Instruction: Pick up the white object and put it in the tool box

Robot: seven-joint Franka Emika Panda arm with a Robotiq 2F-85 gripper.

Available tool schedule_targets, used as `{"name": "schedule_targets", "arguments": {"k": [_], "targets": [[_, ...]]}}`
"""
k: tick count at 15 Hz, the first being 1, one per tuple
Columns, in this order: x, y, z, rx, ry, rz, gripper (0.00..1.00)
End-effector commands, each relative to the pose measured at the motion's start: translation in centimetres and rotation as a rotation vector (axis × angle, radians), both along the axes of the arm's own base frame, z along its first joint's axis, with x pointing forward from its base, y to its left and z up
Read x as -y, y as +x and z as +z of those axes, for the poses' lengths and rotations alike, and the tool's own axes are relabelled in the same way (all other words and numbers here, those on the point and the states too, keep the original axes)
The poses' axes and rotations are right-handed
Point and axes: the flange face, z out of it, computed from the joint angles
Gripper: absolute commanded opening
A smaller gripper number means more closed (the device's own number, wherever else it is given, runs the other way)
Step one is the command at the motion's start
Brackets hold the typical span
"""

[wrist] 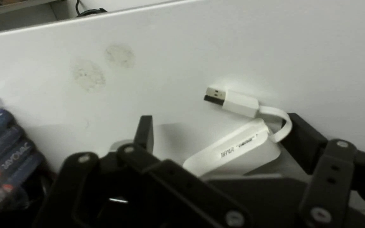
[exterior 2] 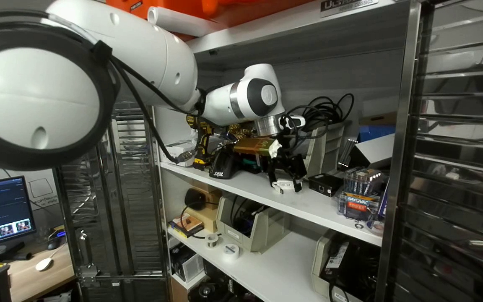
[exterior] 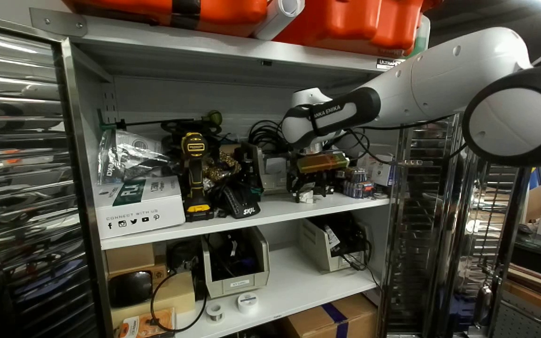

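The white object is a small USB adapter with a short looped cable and plug. It lies on the upper shelf [wrist: 169,47] in the wrist view [wrist: 233,148], and it also shows in both exterior views [exterior: 306,197] [exterior 2: 284,184]. My gripper [wrist: 220,136] is open, pointing down over the adapter. The adapter lies between the spread fingers; its looped cable overlaps the right finger in the wrist view. In an exterior view the gripper [exterior 2: 285,180] is low, its fingertips near the shelf. I cannot tell which container is the tool box; a grey open bin [exterior: 274,176] stands behind the gripper.
Packs of batteries [exterior 2: 357,203] and a small black box [exterior 2: 324,184] stand beside the gripper. A yellow drill [exterior: 195,173], a SKIL charger [exterior: 238,202] and a white carton [exterior: 141,206] stand farther along. Grey bins [exterior: 240,285] are on the lower shelf.
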Motion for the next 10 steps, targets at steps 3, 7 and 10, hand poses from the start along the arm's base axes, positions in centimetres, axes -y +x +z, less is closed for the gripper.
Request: {"name": "schedule_targets", "arguments": {"k": [3, 7, 10], "targets": [[-1.5, 1.5, -0.5, 0.028, -0.015, 0.003, 0.58], [-2.1, 1.6, -0.5, 0.018, 0.003, 0.008, 0.28], [-2.3, 1.4, 0.3, 0.019, 0.003, 0.007, 0.07]]}}
